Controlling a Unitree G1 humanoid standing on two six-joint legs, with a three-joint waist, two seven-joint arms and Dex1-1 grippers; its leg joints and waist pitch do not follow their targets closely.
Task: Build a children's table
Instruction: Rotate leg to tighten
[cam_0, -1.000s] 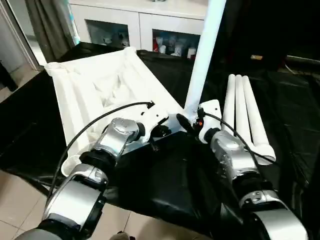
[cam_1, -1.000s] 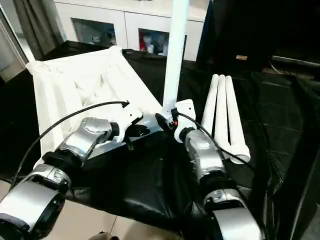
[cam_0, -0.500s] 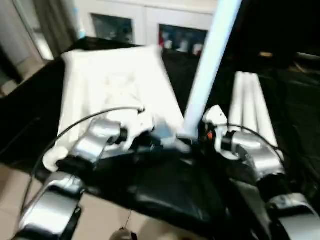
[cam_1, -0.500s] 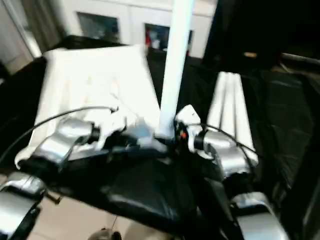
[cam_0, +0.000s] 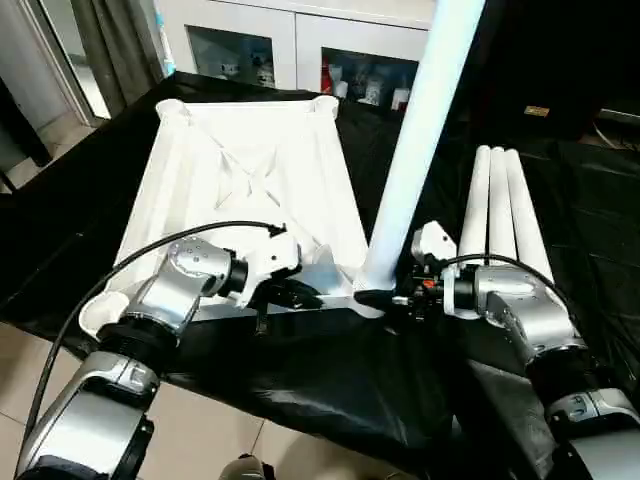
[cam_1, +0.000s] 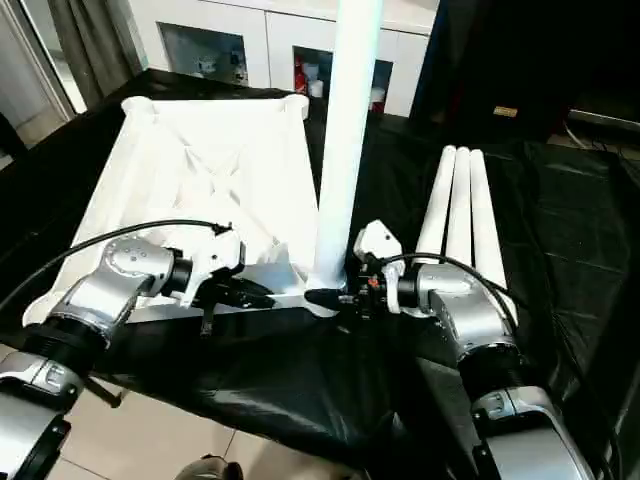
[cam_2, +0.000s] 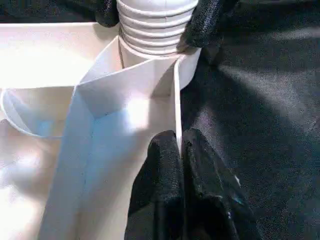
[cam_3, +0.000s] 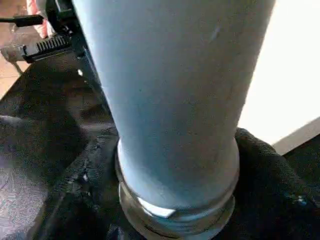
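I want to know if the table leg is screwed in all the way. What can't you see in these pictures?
- Upright leg: its top is cut off by the head views' upper edge.
- Corner socket: the leg's threads enter it, so their depth is hidden in the left wrist view.
- Tabletop: near edge hidden behind the left gripper.

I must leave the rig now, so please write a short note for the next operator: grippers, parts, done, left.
Left gripper: shut on the tabletop rim, near its front corner.
Right gripper: around the base of the upright leg, at the corner socket.
Tabletop lies underside up on the black cloth.
Three spare legs lie side by side on the robot's right.
Done: one leg standing in its socket; seating unclear.
Left: three legs.
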